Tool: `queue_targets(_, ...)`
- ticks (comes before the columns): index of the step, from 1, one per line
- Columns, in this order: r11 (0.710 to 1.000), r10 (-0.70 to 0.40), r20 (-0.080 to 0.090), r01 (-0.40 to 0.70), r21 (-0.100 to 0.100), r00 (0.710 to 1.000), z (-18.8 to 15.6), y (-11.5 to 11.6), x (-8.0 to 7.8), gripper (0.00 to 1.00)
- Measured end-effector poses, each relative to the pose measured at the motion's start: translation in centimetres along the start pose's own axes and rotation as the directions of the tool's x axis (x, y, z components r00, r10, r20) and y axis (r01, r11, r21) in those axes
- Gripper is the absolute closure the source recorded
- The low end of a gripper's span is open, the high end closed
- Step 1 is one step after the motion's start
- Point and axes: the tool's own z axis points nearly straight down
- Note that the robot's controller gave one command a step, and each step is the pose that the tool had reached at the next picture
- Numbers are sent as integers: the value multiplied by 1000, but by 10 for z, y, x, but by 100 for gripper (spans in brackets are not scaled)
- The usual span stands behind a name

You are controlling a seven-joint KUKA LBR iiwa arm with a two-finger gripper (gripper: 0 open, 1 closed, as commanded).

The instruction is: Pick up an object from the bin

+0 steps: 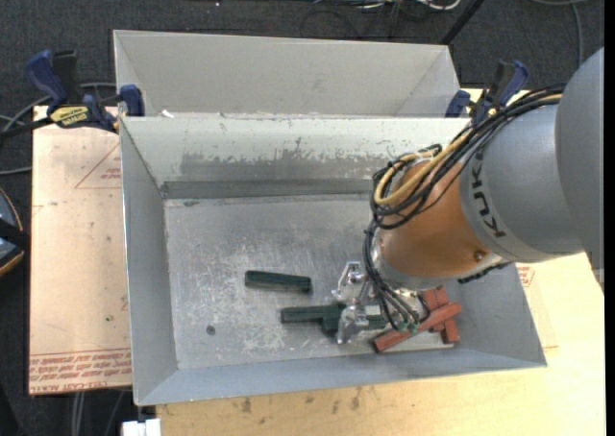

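Dark green bar (309,314) lying left-right, right end at the jaws, their opening unclear

**Grey arm (553,184) with an orange cover (428,237)**

The arm is a thick, smooth grey cylinder bearing black KUKA lettering (483,205). The orange cover wraps the wrist, looped by yellow and black cables (408,180); the gripper (349,314) is silvery metal

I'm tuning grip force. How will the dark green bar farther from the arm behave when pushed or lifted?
The dark green bar looks straight and flat-sided, so it is probably stiff and likelier to slide than roll. It is slim, so likely light. Nothing touches it, so it may pivot if pushed off-centre.
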Motion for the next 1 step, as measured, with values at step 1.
queue_targets(1,998,-56,-16,56,1,998,-138,8,9,100)
